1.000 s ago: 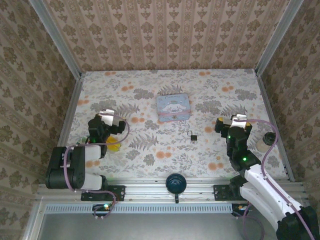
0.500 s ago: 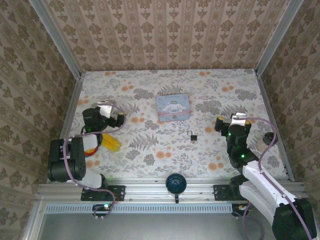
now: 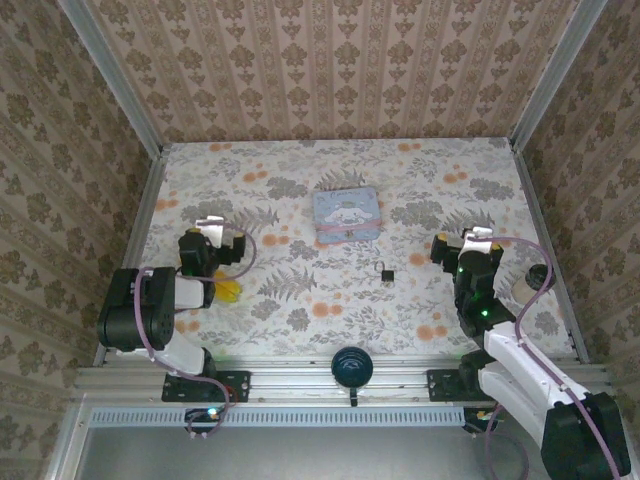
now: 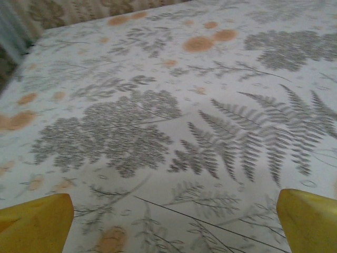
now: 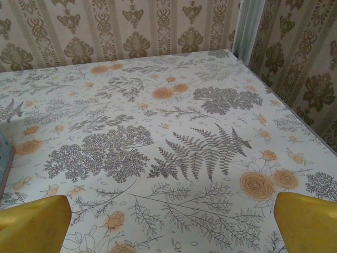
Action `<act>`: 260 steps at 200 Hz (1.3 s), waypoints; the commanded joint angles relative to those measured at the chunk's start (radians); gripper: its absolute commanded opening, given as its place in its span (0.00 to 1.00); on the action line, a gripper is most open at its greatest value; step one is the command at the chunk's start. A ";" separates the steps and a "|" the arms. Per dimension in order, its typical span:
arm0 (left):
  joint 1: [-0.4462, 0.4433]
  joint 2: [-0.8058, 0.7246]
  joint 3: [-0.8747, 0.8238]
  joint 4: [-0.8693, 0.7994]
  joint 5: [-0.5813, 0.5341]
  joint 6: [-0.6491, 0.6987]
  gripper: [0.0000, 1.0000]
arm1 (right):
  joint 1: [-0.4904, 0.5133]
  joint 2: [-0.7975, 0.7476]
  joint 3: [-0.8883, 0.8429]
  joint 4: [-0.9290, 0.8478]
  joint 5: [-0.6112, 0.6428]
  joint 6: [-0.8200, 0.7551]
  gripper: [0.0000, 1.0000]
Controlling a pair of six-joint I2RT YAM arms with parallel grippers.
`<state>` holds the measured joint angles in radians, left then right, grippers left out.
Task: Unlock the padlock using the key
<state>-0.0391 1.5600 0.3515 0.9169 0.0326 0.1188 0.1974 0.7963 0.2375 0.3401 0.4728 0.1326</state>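
Observation:
The padlock (image 3: 385, 272), tiny and dark with a thin shackle, lies on the floral table between the two arms. I cannot make out the key. My left gripper (image 3: 213, 240) rests low at the left, well apart from the padlock. In the left wrist view its yellow fingertips (image 4: 32, 222) stand wide apart, open over bare cloth. My right gripper (image 3: 463, 248) sits to the right of the padlock. Its yellow fingertips (image 5: 305, 217) are also spread open with nothing between them.
A square pale blue cartoon tin (image 3: 347, 214) lies behind the padlock; its edge shows at the left (image 5: 2, 158). A round black knob (image 3: 352, 366) sits on the front rail. Patterned walls close in the table on three sides. A yellow piece (image 3: 228, 290) shows beside the left arm.
The left arm swung a little to the left and has come back near its earlier place. The right arm and the padlock have hardly moved.

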 commanded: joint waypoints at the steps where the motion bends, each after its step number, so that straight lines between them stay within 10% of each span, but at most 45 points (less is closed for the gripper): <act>1: -0.007 -0.001 0.029 0.031 -0.121 -0.038 1.00 | -0.023 0.029 -0.026 0.124 -0.027 -0.052 1.00; 140: 0.030 -0.002 0.037 0.008 0.016 -0.039 1.00 | -0.161 0.647 0.069 0.637 -0.194 -0.045 1.00; 225: 0.031 -0.003 0.037 0.008 0.013 -0.041 1.00 | -0.173 0.644 0.087 0.584 -0.232 -0.041 1.00; 260: 0.031 -0.003 0.037 0.008 0.013 -0.041 1.00 | -0.170 0.729 0.056 0.722 -0.430 -0.125 1.00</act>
<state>-0.0124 1.5600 0.3664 0.9203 0.0334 0.0975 0.0284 1.4841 0.3073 0.9798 0.1970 0.0719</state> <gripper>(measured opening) 0.999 0.999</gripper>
